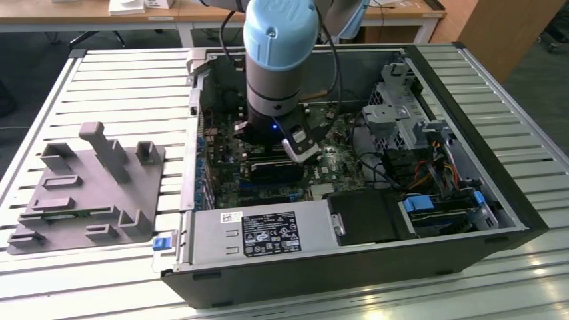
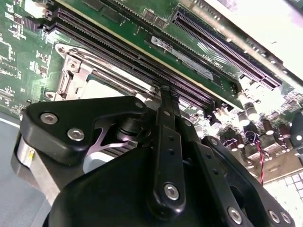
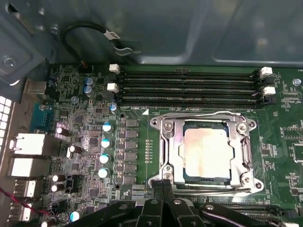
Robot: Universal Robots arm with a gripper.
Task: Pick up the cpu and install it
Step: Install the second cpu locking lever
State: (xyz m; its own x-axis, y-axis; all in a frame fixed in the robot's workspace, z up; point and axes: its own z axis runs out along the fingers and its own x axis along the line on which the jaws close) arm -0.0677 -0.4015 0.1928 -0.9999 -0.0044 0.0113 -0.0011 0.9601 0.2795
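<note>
Silver-grey and flat, the cpu (image 3: 207, 154) lies inside the socket frame (image 3: 166, 156) on the motherboard (image 3: 85, 142), its metal plate facing up and the frame's bracket ringing it on all sides. By the look of it the chip is already seated, since it sits square and level in the opening rather than tilted or resting on the rim.

The hand (image 3: 162, 182) hangs just beside the frame's near edge, fingers (image 3: 156, 187) pressed together with nothing between them, their tips close to the bracket but not over the cpu. In the second wrist view the same closed fingers (image 2: 166, 123) point down toward the board next to the memory slots (image 2: 132, 61), with the frame's bracket (image 2: 71, 75) off to one side.

In the exterior view the arm (image 1: 277, 73) reaches straight down into the open case (image 1: 356, 267), which lies on its side on the slatted surface (image 1: 124, 87) so that the board faces up. A grey fixture (image 1: 89, 187) sits on the surface at the exterior view's left, well apart from the case.
</note>
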